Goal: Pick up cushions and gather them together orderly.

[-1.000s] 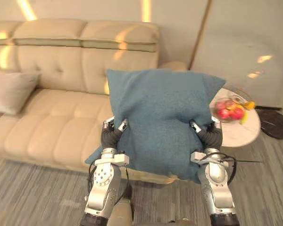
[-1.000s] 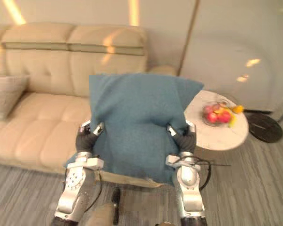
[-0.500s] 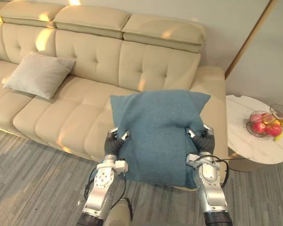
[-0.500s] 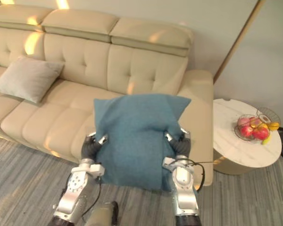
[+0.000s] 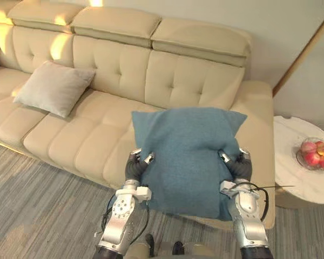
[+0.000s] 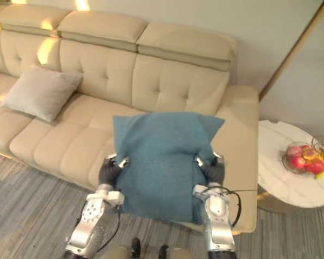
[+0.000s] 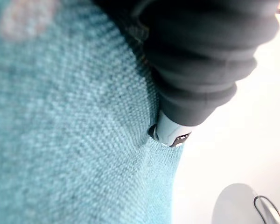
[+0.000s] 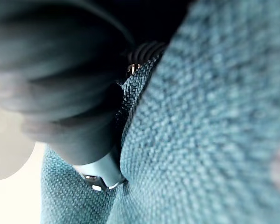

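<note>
Cream tufted sofa (image 5: 70,140) runs along the wall ahead of you, and your blue cushion (image 5: 186,156) hangs upright in front of its right-end seat. The cushion's face is turned toward you, its two upper corners point up, and its lower edge drops past the seat's front edge. You cannot tell from these views whether its back touches the sofa.

Your left hand (image 5: 134,166) clamps the cushion's left edge about halfway down, with silver-tipped fingers (image 5: 148,158) wrapped onto the front face. Your right hand (image 5: 238,166) grips the right edge at the same height, and its fingertips also show on the front. In the left wrist view a silver finger (image 7: 170,133) presses into the blue weave beside the dark ribbed cover. The right wrist view shows the same, with a finger (image 8: 100,172) sunk into a fold of the cloth.

Further out, a beige cushion (image 5: 54,89) leans tilted against the backrest toward the sofa's left part, well apart from the blue one. To the right of the sofa's arm stands a round white table (image 5: 299,181) with a wire fruit bowl (image 6: 308,159) on it, holding red and yellow fruit. Grey striped carpet (image 5: 38,205) covers the floor in front of the sofa.
</note>
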Available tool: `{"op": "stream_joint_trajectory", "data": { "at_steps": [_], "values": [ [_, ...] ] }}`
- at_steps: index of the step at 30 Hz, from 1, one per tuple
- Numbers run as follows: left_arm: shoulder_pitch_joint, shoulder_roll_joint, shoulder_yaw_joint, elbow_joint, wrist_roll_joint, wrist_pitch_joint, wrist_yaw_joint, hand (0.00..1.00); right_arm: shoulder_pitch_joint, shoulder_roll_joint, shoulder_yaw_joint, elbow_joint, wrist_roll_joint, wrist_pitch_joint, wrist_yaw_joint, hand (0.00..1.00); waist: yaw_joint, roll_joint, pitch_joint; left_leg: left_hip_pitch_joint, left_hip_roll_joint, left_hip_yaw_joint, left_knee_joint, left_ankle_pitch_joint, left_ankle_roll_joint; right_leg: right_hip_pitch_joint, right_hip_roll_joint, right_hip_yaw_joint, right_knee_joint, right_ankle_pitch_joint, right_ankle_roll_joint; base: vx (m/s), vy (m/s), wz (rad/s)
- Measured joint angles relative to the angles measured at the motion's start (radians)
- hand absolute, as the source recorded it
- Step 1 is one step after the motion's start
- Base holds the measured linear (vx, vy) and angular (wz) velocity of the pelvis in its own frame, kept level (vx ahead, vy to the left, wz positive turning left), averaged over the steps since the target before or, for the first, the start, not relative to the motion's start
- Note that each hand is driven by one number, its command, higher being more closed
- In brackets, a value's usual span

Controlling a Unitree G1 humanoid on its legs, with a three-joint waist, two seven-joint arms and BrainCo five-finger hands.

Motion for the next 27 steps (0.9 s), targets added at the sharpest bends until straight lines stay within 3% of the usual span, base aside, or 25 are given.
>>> {"op": "stream_joint_trajectory", "data": {
  "at_steps": [1,3,6,8,10,14,17,20,27],
  "values": [
    [0.015,-0.004,0.007,-0.036,0.005,-0.001,-0.011,1.0,0.003,0.001,0.001,-0.041,0.0,0.0,0.0,1.0,0.015,0.035,-0.007,-0.051,0.075,0.046,0.128,-0.051,0.003,0.015,0.034,0.004,-0.005,-0.01,-0.01,0.12,-0.034,-0.21],
    [0.027,-0.006,0.017,-0.064,0.009,-0.001,-0.023,1.0,0.013,0.003,0.009,-0.068,0.0,-0.001,0.0,1.0,0.019,0.028,-0.008,-0.056,0.125,0.072,0.123,-0.08,0.012,0.032,0.035,0.015,-0.014,-0.015,-0.014,0.13,0.026,-0.25],
    [0.035,-0.007,0.018,-0.079,0.015,-0.001,-0.029,1.0,0.009,0.002,0.008,-0.07,-0.001,-0.005,0.0,1.0,0.021,0.024,-0.015,-0.016,0.159,0.052,-0.104,-0.063,-0.024,0.037,0.028,0.051,-0.041,-0.008,-0.003,0.11,0.121,-0.27],
    [0.035,-0.003,0.02,-0.072,0.016,-0.001,-0.029,1.0,-0.001,0.004,0.008,-0.037,-0.004,-0.005,-0.004,1.0,0.023,0.021,-0.018,0.041,0.148,0.036,-0.262,0.066,-0.099,0.025,0.026,0.095,-0.05,-0.001,0.033,0.12,0.211,-0.51],
    [0.035,0.001,0.021,-0.042,0.016,0.0,-0.028,1.0,-0.014,0.02,0.004,0.028,-0.013,-0.002,-0.007,1.0,0.02,0.007,-0.027,0.08,0.12,0.092,-0.328,0.092,-0.092,0.059,0.001,0.145,-0.16,0.056,0.082,0.14,0.249,-0.49],
    [0.035,0.036,0.015,-0.01,0.019,0.0,-0.028,1.0,-0.023,0.03,0.002,0.1,-0.038,0.0,-0.006,1.0,0.006,0.004,-0.031,0.145,0.077,0.134,-0.39,0.101,-0.078,0.121,-0.034,0.197,-0.284,0.111,0.114,0.08,0.184,-0.35],
    [0.035,0.066,0.014,-0.003,0.025,0.001,-0.028,1.0,-0.08,0.029,0.002,0.208,-0.038,0.002,0.004,1.0,0.002,0.002,-0.034,0.167,0.069,0.174,-0.428,0.109,-0.066,0.121,-0.039,0.251,-0.339,0.161,0.125,0.02,0.075,-0.5],
    [0.035,0.075,0.014,0.001,0.025,0.006,-0.028,1.0,-0.098,0.022,0.004,0.251,-0.038,0.004,0.014,1.0,-0.002,0.002,-0.034,0.193,0.07,0.193,-0.451,0.112,-0.061,0.119,-0.033,0.289,-0.342,0.174,0.126,-0.02,0.007,-0.41],
    [0.019,0.076,0.025,0.001,0.039,0.006,-0.025,1.0,-0.136,-0.004,0.01,0.255,-0.041,0.01,0.024,1.0,-0.007,-0.004,-0.033,0.173,0.069,0.26,-0.485,0.127,-0.058,0.042,-0.024,0.378,-0.367,0.224,0.137,-0.09,-0.009,-0.43]
  ]
}}
